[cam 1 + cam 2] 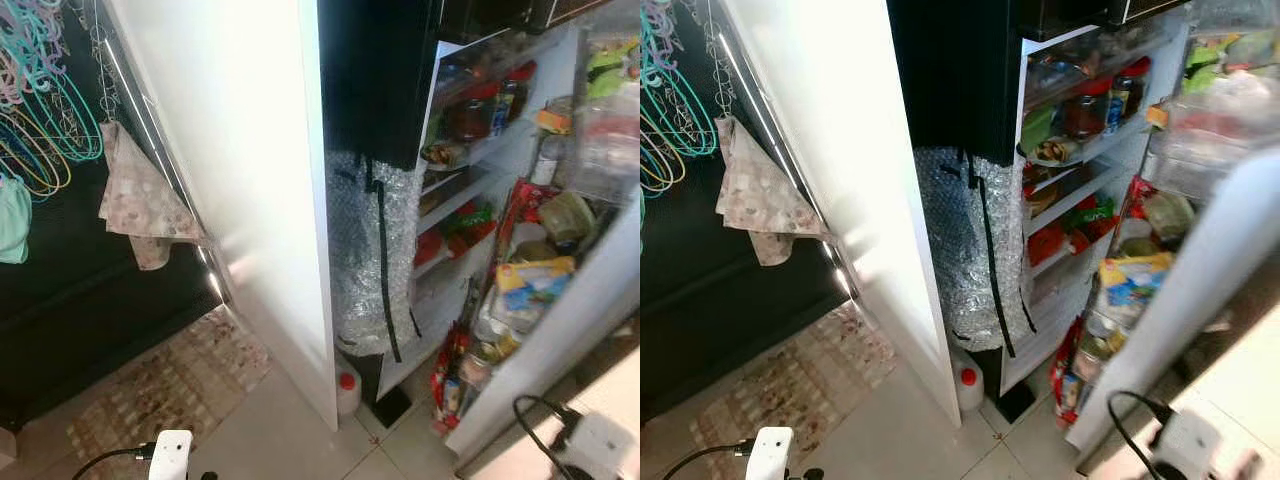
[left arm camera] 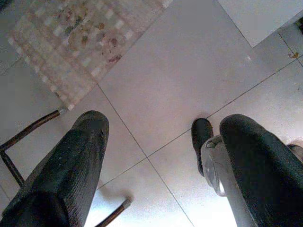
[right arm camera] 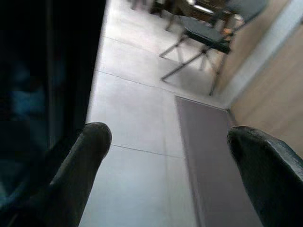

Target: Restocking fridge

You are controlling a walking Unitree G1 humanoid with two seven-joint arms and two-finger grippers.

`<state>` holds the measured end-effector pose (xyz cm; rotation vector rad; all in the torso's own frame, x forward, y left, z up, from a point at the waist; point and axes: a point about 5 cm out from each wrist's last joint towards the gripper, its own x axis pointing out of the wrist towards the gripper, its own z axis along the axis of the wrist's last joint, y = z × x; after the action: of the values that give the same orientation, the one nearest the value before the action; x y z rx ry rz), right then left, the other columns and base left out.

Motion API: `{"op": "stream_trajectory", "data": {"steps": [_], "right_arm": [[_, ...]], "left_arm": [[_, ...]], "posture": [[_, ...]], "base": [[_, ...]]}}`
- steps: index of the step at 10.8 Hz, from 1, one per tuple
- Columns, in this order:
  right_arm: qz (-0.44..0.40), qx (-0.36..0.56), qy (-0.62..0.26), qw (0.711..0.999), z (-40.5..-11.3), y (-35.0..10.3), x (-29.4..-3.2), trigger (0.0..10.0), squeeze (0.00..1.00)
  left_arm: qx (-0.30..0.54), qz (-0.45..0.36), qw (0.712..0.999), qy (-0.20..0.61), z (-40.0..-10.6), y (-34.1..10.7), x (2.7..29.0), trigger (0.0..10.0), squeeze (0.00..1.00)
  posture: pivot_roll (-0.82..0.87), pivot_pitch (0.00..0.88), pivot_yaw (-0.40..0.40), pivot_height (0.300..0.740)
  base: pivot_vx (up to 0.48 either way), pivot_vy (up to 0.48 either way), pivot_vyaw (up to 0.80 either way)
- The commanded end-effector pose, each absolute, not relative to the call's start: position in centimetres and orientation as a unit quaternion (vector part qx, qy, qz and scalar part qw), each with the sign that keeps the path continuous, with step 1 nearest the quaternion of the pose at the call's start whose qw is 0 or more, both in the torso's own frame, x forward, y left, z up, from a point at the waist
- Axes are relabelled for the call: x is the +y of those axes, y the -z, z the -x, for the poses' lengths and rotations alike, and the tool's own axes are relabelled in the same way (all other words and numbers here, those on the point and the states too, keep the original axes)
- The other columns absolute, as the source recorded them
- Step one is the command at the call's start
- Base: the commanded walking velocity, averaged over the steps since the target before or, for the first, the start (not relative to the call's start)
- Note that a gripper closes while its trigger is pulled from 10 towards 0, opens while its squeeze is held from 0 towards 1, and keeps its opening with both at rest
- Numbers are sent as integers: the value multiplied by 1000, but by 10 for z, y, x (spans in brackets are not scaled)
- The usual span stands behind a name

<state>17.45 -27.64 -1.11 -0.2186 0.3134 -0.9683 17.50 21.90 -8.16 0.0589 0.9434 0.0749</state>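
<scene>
The fridge stands open, shelves packed. Left end effector and right end effector both hang spread wide, empty, over floor tiles

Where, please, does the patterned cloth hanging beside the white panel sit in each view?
Left eye view: patterned beige cloth hangs upper left, against the white panel.
Right eye view: same cloth, upper left.
Left wrist view: not in it.
Right wrist view: not in it.
Shared landmark: bubble-wrapped roll beside the open fridge.
</scene>
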Motion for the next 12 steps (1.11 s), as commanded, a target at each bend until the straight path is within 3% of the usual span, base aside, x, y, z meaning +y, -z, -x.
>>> {"op": "stream_trajectory", "data": {"steps": [1,7,12], "right_arm": [[84,147,440,882,-181,12,-269,10000,0],[49,159,303,938,-207,16,-242,10000,0],[-12,177,140,974,-227,23,-200,10000,0]], "left_arm": [[460,-35,887,-39,-173,82,223,10000,0],[458,-35,887,-39,-174,81,224,10000,0],[458,-36,888,-37,-174,81,223,10000,0]], "posture": [[-65,0,82,740],[-65,0,81,740],[-73,0,83,740]], "base": [[0,0,0],[0,0,0],[0,0,0]]}}
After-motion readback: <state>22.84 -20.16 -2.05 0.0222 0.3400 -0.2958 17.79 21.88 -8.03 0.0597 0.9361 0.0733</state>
